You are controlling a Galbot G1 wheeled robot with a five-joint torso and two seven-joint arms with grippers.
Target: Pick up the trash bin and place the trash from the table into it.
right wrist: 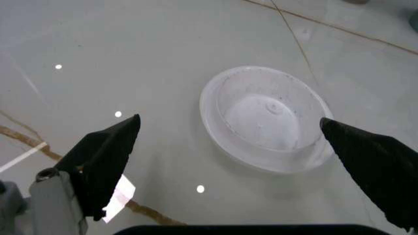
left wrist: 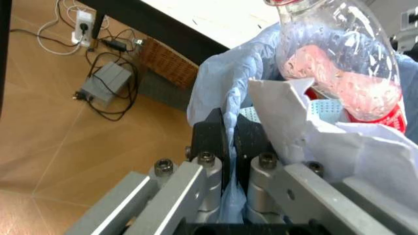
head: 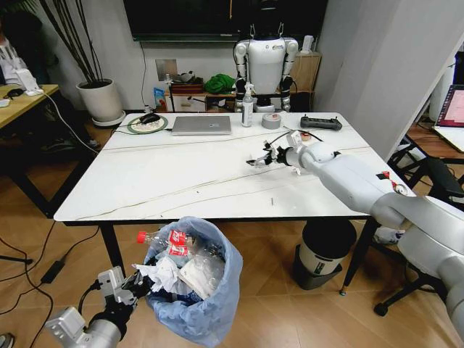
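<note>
My left hand [head: 129, 291] pinches the rim of the small blue-bagged trash bin [head: 210, 319], already stuffed with litter below the white marble worktop [head: 181, 185], while my right hand [right wrist: 228, 147] spreads wide over one remaining clear plastic lid [right wrist: 265, 117].

The head camera looks forward and down over the tabletop [head: 181, 181]. The left wrist camera sits close against the trash bin [left wrist: 222, 88], below the tabletop's edge; the right wrist camera looks down at a slant, near the tabletop.
</note>
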